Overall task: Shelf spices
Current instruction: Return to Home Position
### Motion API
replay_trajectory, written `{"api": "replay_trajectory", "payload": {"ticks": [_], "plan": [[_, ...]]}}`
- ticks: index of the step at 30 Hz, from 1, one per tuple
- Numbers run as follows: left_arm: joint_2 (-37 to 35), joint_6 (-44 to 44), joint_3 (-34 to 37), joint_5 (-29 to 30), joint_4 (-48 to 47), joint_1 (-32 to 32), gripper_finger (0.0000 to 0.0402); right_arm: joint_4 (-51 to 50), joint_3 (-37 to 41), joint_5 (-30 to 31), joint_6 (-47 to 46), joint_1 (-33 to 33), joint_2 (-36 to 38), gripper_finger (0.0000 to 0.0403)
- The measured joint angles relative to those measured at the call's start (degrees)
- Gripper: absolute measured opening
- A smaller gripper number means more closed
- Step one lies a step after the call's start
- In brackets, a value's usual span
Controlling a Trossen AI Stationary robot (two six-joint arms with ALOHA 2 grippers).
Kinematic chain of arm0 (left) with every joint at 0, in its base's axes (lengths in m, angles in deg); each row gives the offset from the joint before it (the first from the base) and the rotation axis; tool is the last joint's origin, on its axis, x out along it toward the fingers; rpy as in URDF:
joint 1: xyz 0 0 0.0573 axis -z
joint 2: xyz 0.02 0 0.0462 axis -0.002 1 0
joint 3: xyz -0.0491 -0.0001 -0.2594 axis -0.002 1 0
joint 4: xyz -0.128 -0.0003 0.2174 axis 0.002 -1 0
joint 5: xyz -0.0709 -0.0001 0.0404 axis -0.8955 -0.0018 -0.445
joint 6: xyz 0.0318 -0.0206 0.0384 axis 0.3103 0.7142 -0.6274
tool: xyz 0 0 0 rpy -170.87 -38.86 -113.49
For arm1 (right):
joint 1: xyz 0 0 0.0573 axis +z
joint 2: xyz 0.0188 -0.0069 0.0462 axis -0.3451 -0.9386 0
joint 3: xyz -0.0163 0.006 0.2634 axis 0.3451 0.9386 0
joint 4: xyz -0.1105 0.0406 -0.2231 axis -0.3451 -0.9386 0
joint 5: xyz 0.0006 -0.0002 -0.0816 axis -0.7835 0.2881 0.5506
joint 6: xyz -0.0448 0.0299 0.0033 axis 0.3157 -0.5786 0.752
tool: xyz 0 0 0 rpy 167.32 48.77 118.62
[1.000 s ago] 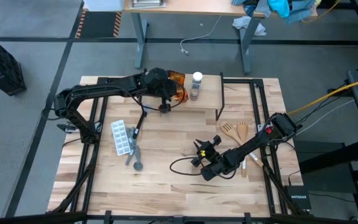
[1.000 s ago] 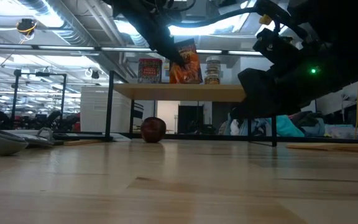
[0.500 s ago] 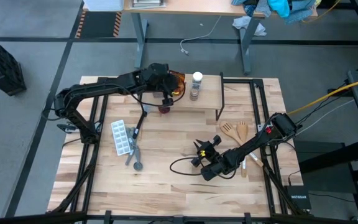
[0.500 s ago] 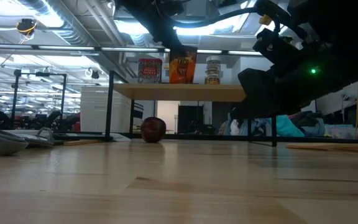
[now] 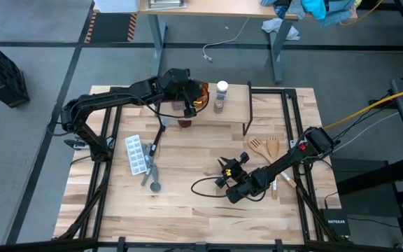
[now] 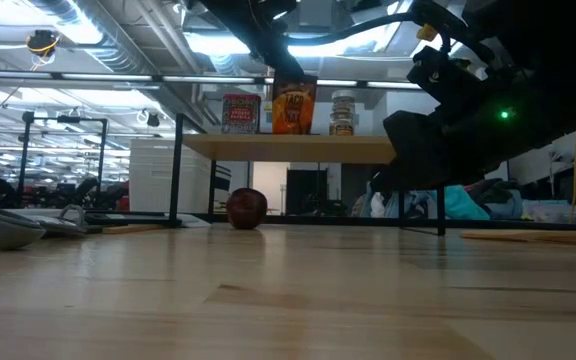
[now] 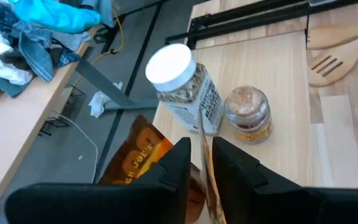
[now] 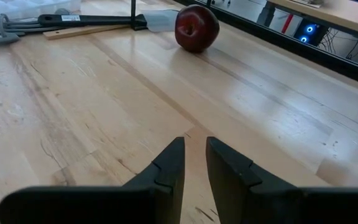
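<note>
The shelf (image 6: 298, 148) is a light-wood board on black legs at the table's far side. On it stand a red-topped box (image 6: 240, 113), the orange packet (image 6: 294, 104), a white-capped jar (image 7: 180, 79) and a small brown-capped jar (image 7: 248, 113). My left gripper (image 7: 202, 163) is over the shelf (image 5: 215, 120), slightly open at the packet (image 5: 201, 94). My right gripper (image 8: 194, 158) hovers part open low over the table (image 5: 224, 171), near the middle. No dark grey tin shows. My left gripper has the orange packet's upper edge (image 7: 207, 167) loose between its two fingers, coming from above (image 6: 280, 72) and slanting down. The packet stands upright below the fingers, its lower edge (image 6: 294, 131) at the shelf board between the red-topped box and the jars.
A red apple (image 6: 247, 208) lies on the table under the shelf. Two wooden spatulas (image 5: 264, 147) lie near the right edge. A pale grey tray (image 5: 136, 155) and dark utensils (image 5: 152, 168) lie on the left, and a black cable (image 5: 205, 185) by my right arm.
My left gripper has risen a little over the shelf and loosened on the orange packet. The packet, tilted a second ago, has turned upright and come down to the board beside the red-topped box.
</note>
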Motion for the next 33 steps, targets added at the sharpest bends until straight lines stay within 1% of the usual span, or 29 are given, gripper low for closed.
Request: {"api": "replay_trajectory", "payload": {"ticks": [10, 15, 19, 21, 24, 26, 30, 33], "plan": [[-0.1, -1.5, -2.8, 0.2, 1.5, -0.1, 0.006, 0.0, 0.0, 0.0, 0.0, 0.0, 0.0, 0.0072], [-0.1, -1.5, -5.2, 2.3, 2.2, -0.1, 0.006, 0.0, 0.0, 0.0, 0.0, 0.0, 0.0, 0.0072], [-0.1, -1.5, -7.8, 3.0, 1.5, -0.1, 0.006, -0.6, 0.0, 0.1, 0.0, 0.0, 0.0, 0.0072], [-0.9, -1.5, -8.8, 3.3, -0.1, -0.1, 0.006, -2.8, 0.0, 0.8, 0.0, 0.1, 0.6, 0.0072], [-3.4, -1.4, -10.0, 4.0, -3.6, 0.2, 0.006, -7.4, 0.0, 1.3, 0.1, 0.1, 3.6, 0.0072], [-5.8, -1.4, -10.6, 5.1, -6.8, 0.4, 0.006, -10.5, 0.0, 3.0, 0.1, 0.1, 6.3, 0.0072], [-11.9, -0.9, -10.9, 5.9, -13.2, 0.4, 0.006, -18.8, 0.0, 7.6, 0.5, 0.1, 14.1, 0.0072], [-17.3, 1.9, -10.9, 5.9, -18.5, 0.6, 0.006, -24.6, 0.0, 7.9, 3.0, 0.1, 20.5, 0.0072]]}}
